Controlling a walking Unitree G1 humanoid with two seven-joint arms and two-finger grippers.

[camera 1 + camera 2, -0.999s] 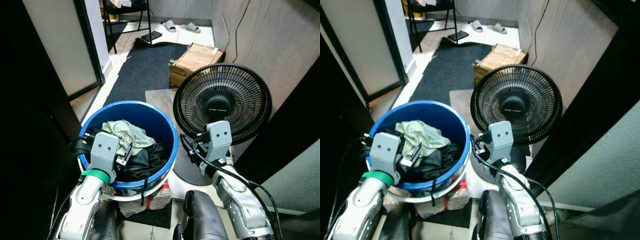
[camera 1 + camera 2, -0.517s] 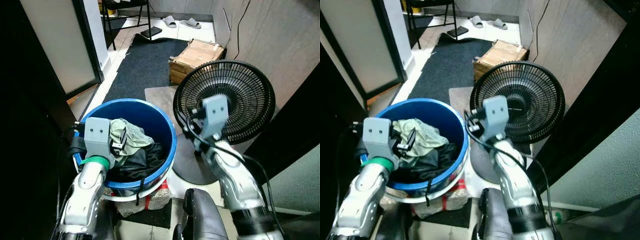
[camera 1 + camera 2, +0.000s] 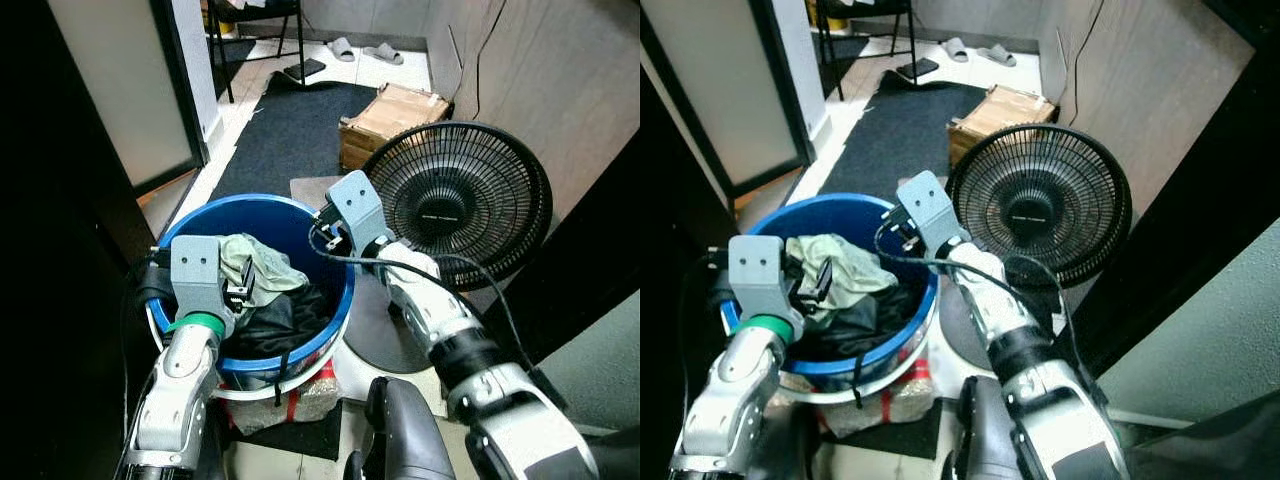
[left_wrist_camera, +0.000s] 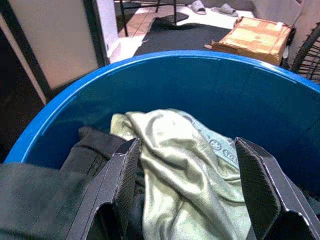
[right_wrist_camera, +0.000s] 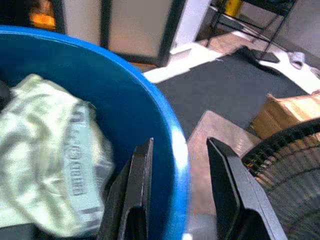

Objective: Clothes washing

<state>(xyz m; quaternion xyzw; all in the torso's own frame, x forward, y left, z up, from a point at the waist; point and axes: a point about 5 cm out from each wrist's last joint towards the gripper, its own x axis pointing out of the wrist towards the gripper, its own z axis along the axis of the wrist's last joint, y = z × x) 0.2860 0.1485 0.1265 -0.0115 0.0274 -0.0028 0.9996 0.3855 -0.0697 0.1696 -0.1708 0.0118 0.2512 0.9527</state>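
A blue bucket [image 3: 215,208] stands on the floor in front of me, holding a pale green garment [image 3: 262,265] on top of black clothes [image 3: 290,320]. My left gripper [image 3: 240,290] is at the bucket's near left rim, open, its fingers [image 4: 117,190] spread over the green garment [image 4: 175,165] without touching it. At the bucket's right rim, on the fan's side, my right gripper [image 3: 325,235] is also open. Its two fingers [image 5: 140,190] stand either side of the blue rim [image 5: 100,55], one inside and one outside.
A black table fan [image 3: 455,205] stands close to the right of the bucket on a round base. A cardboard box [image 3: 395,115] and a dark mat [image 3: 290,130] lie beyond. A door panel [image 3: 110,90] and dark wall close the left. A white bag [image 3: 290,400] sits under the bucket.
My right arm has swung left from in front of the fan to the bucket's right rim. The left gripper has shifted slightly over the clothes.
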